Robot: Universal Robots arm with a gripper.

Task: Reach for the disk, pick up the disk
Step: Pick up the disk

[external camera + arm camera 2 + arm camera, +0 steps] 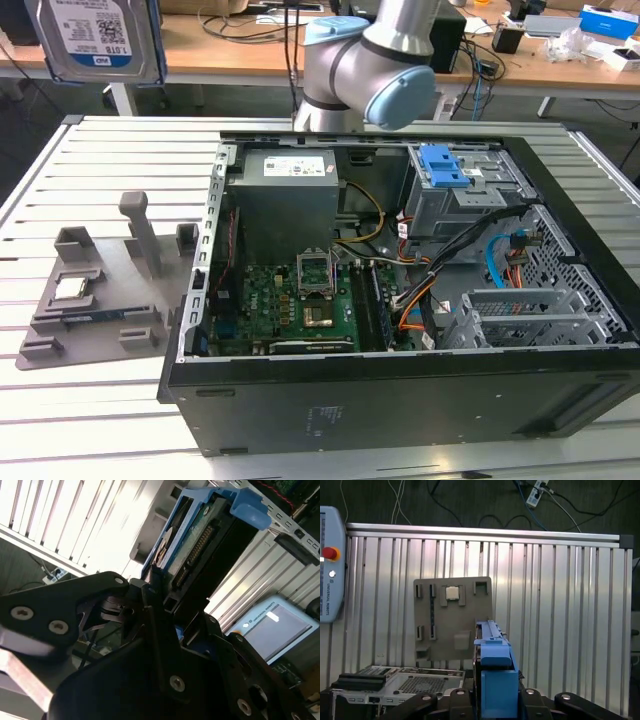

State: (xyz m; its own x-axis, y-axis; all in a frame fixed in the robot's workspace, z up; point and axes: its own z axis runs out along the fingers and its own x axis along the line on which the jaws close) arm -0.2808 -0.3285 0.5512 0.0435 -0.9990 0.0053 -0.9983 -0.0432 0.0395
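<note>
Jaws closed on one end of the disk, which hangs in the air, well above the slatted table and apart from the open computer case. Judged rigid, fairly heavy for its size and sensitive to shock. Its blue frame looks the safest hold, away from the connector pins.

The disk is cut off by the exterior view's top edge, as is the arm; in the second wrist view the disk's lower end is hidden in the pincer
</note>
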